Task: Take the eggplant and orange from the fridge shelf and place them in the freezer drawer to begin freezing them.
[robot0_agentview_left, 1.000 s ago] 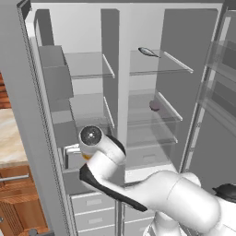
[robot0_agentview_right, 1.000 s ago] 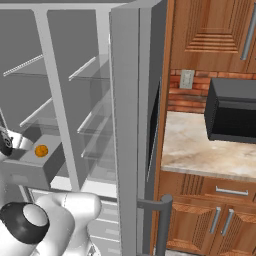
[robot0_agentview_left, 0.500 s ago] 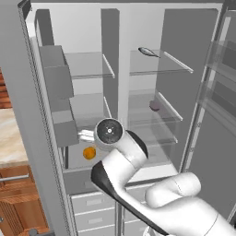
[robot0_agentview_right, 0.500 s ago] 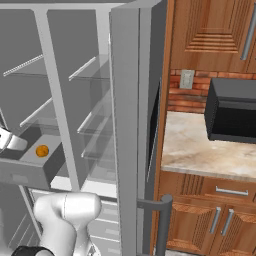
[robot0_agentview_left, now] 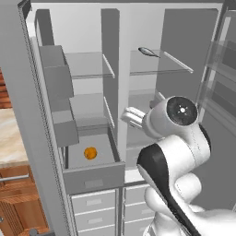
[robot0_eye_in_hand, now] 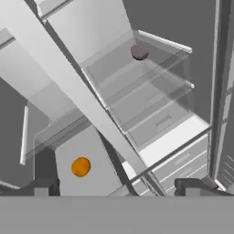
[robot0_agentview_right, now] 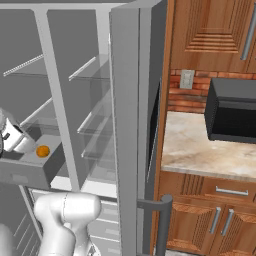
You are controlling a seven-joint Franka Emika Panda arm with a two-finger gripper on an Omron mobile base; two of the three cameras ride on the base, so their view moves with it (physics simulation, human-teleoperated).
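Observation:
The orange (robot0_agentview_left: 90,153) lies loose on the floor of the pulled-out freezer drawer (robot0_agentview_left: 94,177), at the fridge's lower left. Both the orange (robot0_agentview_right: 42,150) and the drawer (robot0_agentview_right: 20,176) also show in the right base view. The hand view looks past the fridge's centre post: the orange (robot0_eye_in_hand: 81,167) is at lower left, and the eggplant (robot0_eye_in_hand: 140,50) sits on a glass shelf in the right compartment, well ahead. My gripper (robot0_eye_in_hand: 116,188) is open with nothing between its fingertips (robot0_eye_in_hand: 41,187). The hand (robot0_agentview_left: 132,116) hovers by the centre post, above and to the right of the drawer. My arm hides the eggplant in the left base view.
A slim silvery pointed object (robot0_agentview_left: 148,50) lies on the upper right glass shelf. The centre post (robot0_eye_in_hand: 77,91) crosses the hand view diagonally. Small pale drawers (robot0_agentview_left: 92,207) sit under the freezer drawer. The open fridge door (robot0_agentview_right: 130,125) stands at the right, with a counter and microwave (robot0_agentview_right: 232,110) beyond.
My arm has swung right and up, away from above the drawer toward the right compartment. The orange has stayed in the drawer.

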